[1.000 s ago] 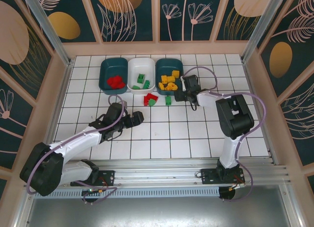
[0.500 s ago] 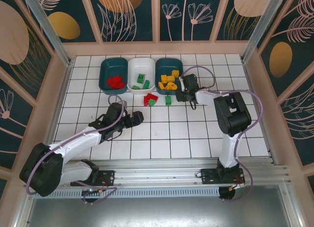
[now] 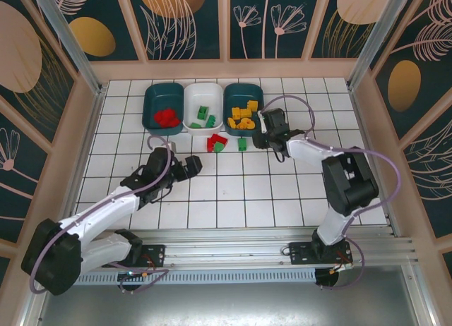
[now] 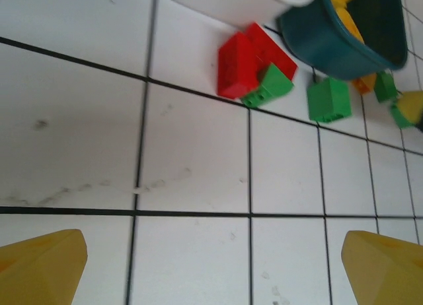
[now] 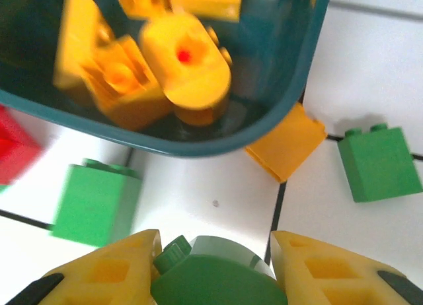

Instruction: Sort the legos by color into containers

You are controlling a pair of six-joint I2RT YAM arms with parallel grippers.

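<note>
We found the right gripper [image 5: 215, 247] clamped on a green rounded lego [image 5: 218, 285], a glossy piece with one stud showing at its left. It filled the gap between the two yellow fingers [image 5: 99, 275]. Just ahead of that gripper sat a dark teal tub [image 5: 291, 80] with a curved wall, and orange-yellow legos [image 5: 185, 67] were heaped inside it. Ahead and slightly right of the fingers, an orange brick [image 5: 285, 141] lay on the tiles against the tub's wall. A green two-stud brick [image 5: 379, 163] lay farther right, and a green block [image 5: 96, 201] lay ahead to the left.

The left gripper [image 4: 213, 252] stood with its jaws wide apart and nothing between them. Well ahead of it, a red lego [image 4: 251, 59] and a small green lego [image 4: 268, 87] touched each other just beside the white tub [image 4: 264, 1]. From above, we saw red legos [image 3: 167, 118] lying in the far-left teal tub [image 3: 150, 100].
</note>
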